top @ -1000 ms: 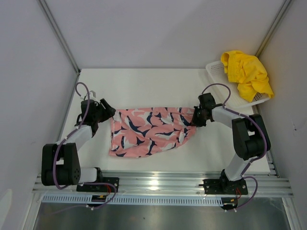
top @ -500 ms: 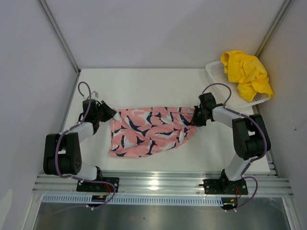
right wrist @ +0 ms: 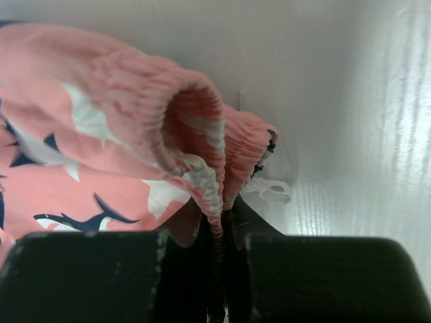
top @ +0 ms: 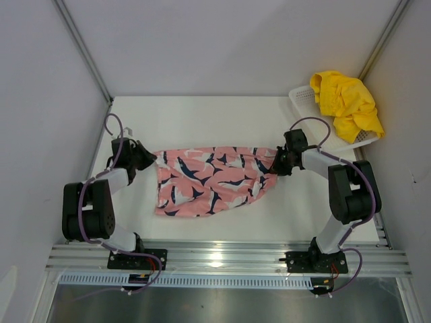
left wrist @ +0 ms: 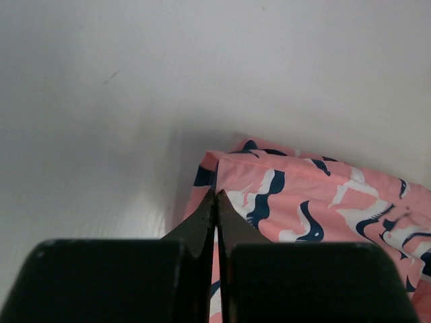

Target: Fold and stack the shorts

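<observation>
Folding is barely getting started, I judge. From above, pink shorts (top: 212, 180) are lying unfolded on the table (top: 202, 121), stretching between left tool (top: 149, 159) and right tool (top: 275, 161). Yellow shorts (top: 345, 102) are sitting crumpled in the basket (top: 301, 99). Left wrist: jaws are pinching a hem corner, fully closed. Right wrist: jaws are clamping the bunched waistband.

Between black fingers (left wrist: 199, 232): pink shorts (top: 212, 180), navy-and-white shark print. Off right: plain bright yellow shorts (top: 345, 101). White basket (top: 298, 96), white table (top: 202, 121).

Soft matt cloth pink shorts (top: 212, 180), ribbed elastic waistband (right wrist: 195, 128); smooth matt white table (top: 202, 121); white plastic basket (top: 302, 101)
</observation>
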